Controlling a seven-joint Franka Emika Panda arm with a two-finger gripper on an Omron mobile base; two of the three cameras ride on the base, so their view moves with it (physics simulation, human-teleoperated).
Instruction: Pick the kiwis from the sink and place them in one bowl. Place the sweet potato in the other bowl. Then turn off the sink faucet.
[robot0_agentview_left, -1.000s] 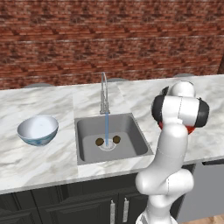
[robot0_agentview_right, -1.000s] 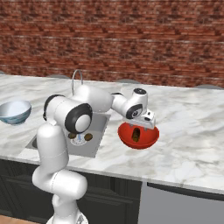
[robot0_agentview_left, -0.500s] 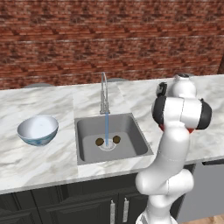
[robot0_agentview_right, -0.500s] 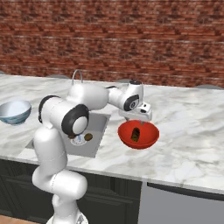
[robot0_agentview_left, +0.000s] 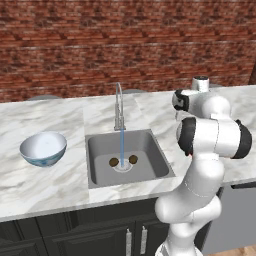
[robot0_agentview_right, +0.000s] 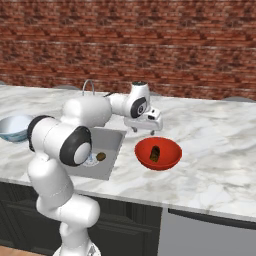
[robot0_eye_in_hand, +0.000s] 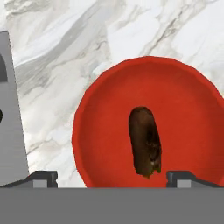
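Pincer (robot0_agentview_right: 143, 128) open above one red bowl (robot0_agentview_right: 158, 153).
Contents: one sweet potato (robot0_eye_in_hand: 145, 141). Sink (robot0_agentview_left: 128, 156): two kiwis (robot0_agentview_left: 114, 162).

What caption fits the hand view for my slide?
Open gripper above the red bowl holding the sweet potato.

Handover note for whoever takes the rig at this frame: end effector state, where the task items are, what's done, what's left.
End effector: open, empty, above the red bowl.
Sweet potato: lying in the red bowl; done.
Kiwis: both in the sink by the drain.
White and blue bowl: left of the sink, nothing in it.
Faucet: running.
Left: both kiwis into the white and blue bowl, then faucet off.
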